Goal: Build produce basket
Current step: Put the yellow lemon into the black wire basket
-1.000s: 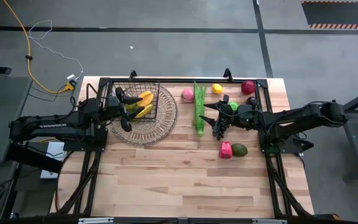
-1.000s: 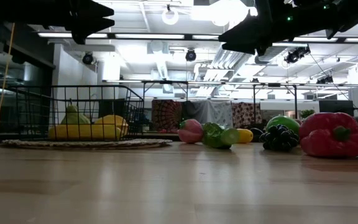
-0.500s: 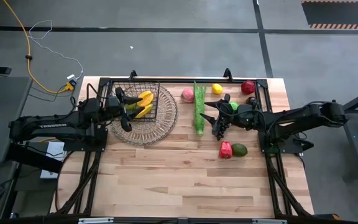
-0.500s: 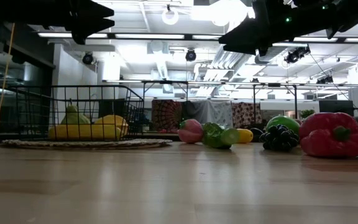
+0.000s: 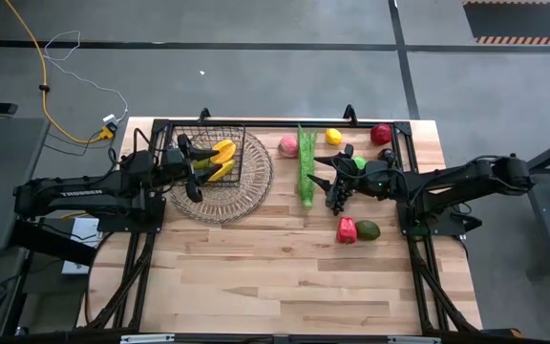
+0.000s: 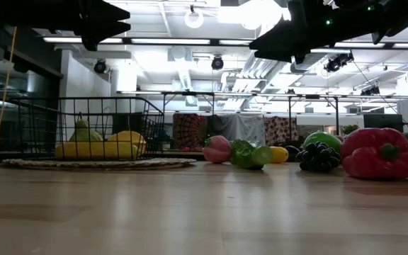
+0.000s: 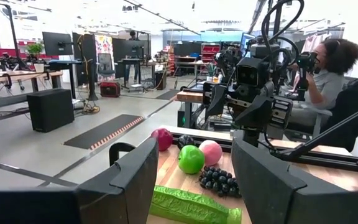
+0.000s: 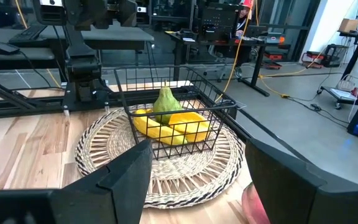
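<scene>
The black wire basket (image 5: 220, 153) stands on a round woven tray (image 5: 225, 186) at the far left. It holds yellow bananas (image 8: 169, 127) and a green pear (image 8: 165, 102). My left gripper (image 5: 191, 164) hovers open above the basket's left side, with nothing between its fingers. My right gripper (image 5: 316, 173) hangs open and empty over the long green stalk (image 5: 306, 164), clear of it. A pink peach (image 5: 288, 145), lemon (image 5: 333, 137), red apple (image 5: 381, 134), green apple (image 5: 358, 162), grapes (image 7: 219, 180), red pepper (image 5: 347, 230) and avocado (image 5: 369, 230) lie on the table.
A black frame rail (image 5: 285, 122) runs along the table's far edge. Bare wood (image 5: 285, 287) fills the near half of the table. Beyond the table, in the left wrist view, a person (image 7: 328, 74) sits among desks.
</scene>
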Controlling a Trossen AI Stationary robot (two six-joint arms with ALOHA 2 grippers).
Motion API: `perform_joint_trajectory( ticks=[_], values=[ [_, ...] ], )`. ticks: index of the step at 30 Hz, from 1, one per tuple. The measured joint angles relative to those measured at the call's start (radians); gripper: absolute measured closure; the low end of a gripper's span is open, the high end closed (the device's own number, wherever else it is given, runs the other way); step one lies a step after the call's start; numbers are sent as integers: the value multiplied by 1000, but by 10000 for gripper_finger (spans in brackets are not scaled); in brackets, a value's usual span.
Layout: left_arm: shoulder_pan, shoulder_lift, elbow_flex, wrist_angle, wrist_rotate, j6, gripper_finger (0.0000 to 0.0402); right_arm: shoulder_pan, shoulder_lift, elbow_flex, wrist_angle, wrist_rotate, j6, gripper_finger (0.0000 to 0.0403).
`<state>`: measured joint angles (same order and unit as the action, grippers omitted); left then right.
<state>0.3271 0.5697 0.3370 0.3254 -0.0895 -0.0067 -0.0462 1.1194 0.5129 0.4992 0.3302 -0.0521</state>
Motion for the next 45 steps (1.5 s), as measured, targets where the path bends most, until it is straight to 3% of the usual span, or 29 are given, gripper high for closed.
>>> perform_joint_trajectory(
  ticks=[37, 45],
  values=[
    [0, 0, 0, 1, -4, 2, 209, 0, 0, 0, 42, 2, 78, 153],
    [0, 0, 0, 1, -4, 2, 209, 0, 0, 0, 39, 94, 112, 153]
  ],
)
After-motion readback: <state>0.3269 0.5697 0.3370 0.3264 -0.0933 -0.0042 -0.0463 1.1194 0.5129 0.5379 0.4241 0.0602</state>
